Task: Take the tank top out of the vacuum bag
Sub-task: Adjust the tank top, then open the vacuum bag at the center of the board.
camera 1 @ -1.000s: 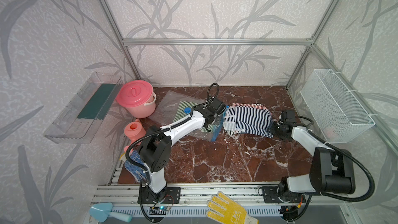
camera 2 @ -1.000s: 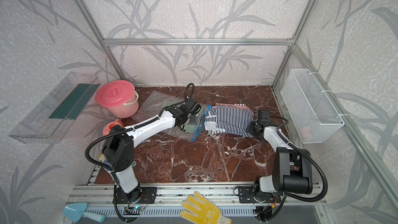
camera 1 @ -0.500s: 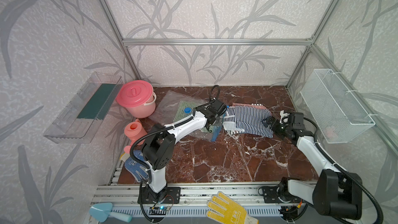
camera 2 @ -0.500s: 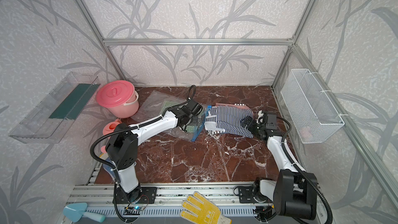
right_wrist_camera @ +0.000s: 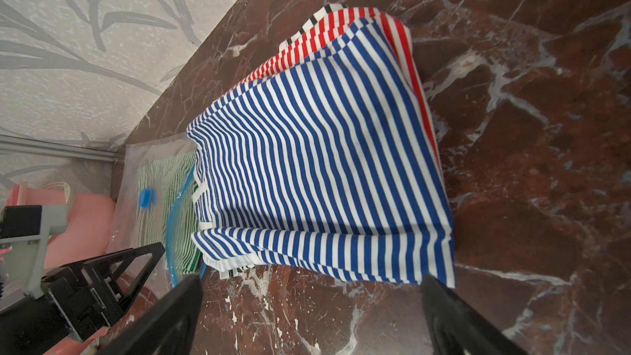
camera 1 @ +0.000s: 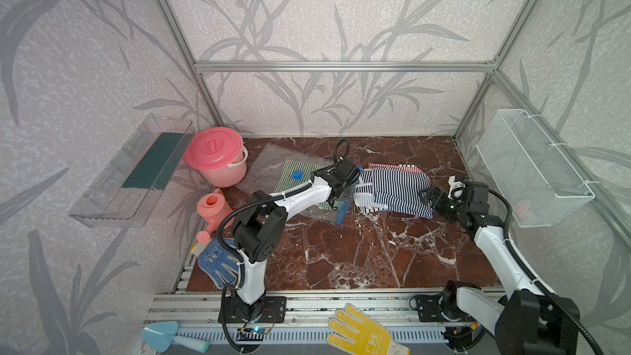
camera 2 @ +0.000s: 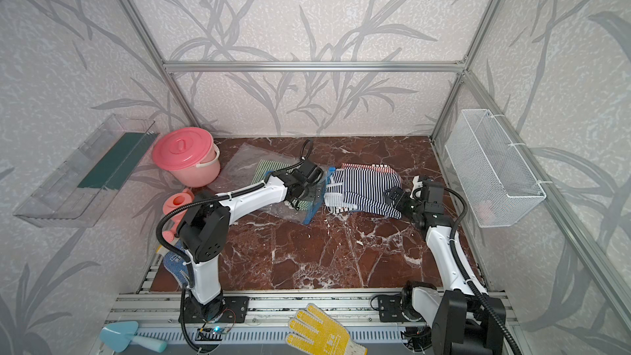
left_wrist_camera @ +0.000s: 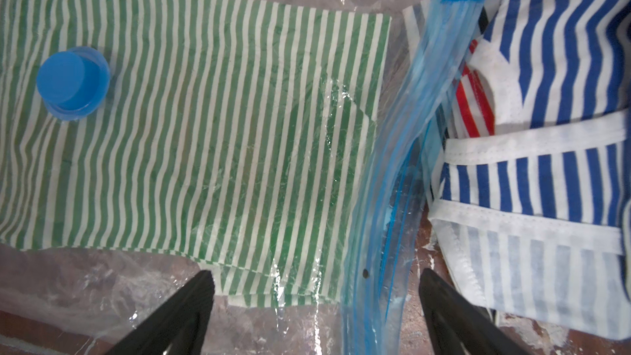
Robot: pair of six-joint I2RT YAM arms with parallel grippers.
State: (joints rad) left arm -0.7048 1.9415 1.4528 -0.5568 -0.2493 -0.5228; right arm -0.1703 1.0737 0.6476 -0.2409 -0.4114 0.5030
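Vacuum bag (camera 1: 269,160) lying flat on the marble tabletop (camera 1: 341,257), with its blue zip strip (left_wrist_camera: 392,179) taken as the reference line. The blue-striped tank top (camera 1: 396,189) lies on the outer side of the strip. Its straps are just beside the strip and its long axis runs away from it toward the right arm, on top of a red-striped garment (right_wrist_camera: 341,25). Whether the lowest strap sits under the plastic film cannot be told. On the inner side of the strip a green-striped garment (left_wrist_camera: 205,124) lies inside the bag, beneath the valve cap (left_wrist_camera: 71,83). The left gripper (left_wrist_camera: 316,274) hangs over the strip with its jaws spread wide and nothing between them. The right gripper (right_wrist_camera: 310,280) stands at the hem end, the end farthest from the strip, equally wide and empty. Judged from this layout, the tank top is essentially clear of the bag. Any further pull away from the strip falls to the right arm, the nearer to the hem, while the left arm is placed to pin the bag. The bare marble beyond the hem leaves room, and the wire basket (camera 1: 532,172) stands well apart.
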